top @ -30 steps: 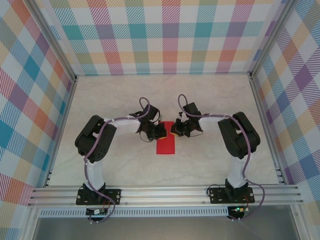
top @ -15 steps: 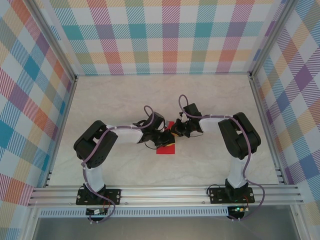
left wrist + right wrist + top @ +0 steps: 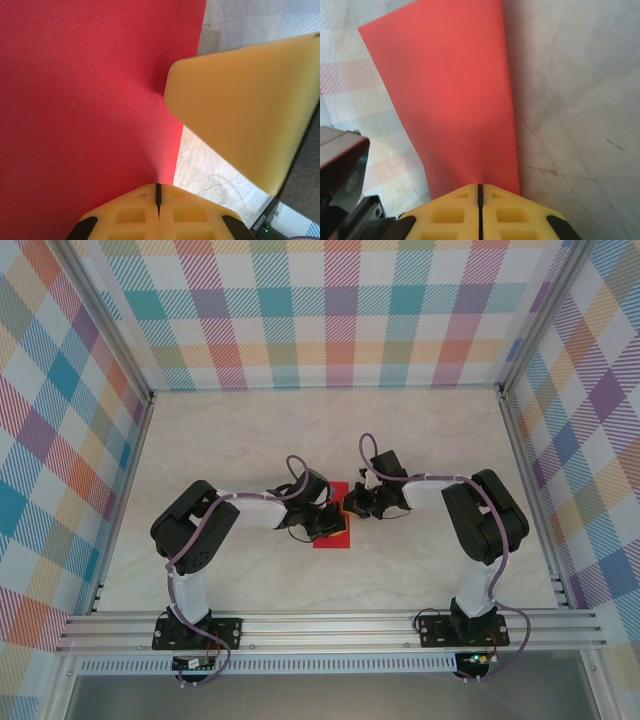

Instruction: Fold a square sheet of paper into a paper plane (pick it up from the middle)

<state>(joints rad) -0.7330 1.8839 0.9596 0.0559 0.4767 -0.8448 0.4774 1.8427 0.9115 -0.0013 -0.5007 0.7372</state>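
While your right end effector (image 3: 351,504) has barely shifted in the last second, your left end effector (image 3: 336,526) has swung in from the left edge of the square sheet of paper (image 3: 328,542) and now sits over its middle. From above it covers most of the red, leaving only a near strip and a far corner showing.

The sheet itself has stayed near the centre of the worktop (image 3: 250,440), between the two arms.

Both end effectors are closed. In the right wrist view the red paper runs straight into the shut fingertips, which reads as a pinch on its edge. In the left wrist view the shut tips rest at the paper's surface close to its right edge. You cannot tell from there whether they nip the paper or only press on it. A pale yellow finger (image 3: 240,110), most likely the right arm's, hangs just beside that same edge.

Taken together, this looks like one side anchoring the sheet while the left tips bear down on it, probably to set a crease. The paper shows as a plain strip with no pointed nose yet, so most of the folding seems to lie ahead. Watch that the pinned edge does not slip.
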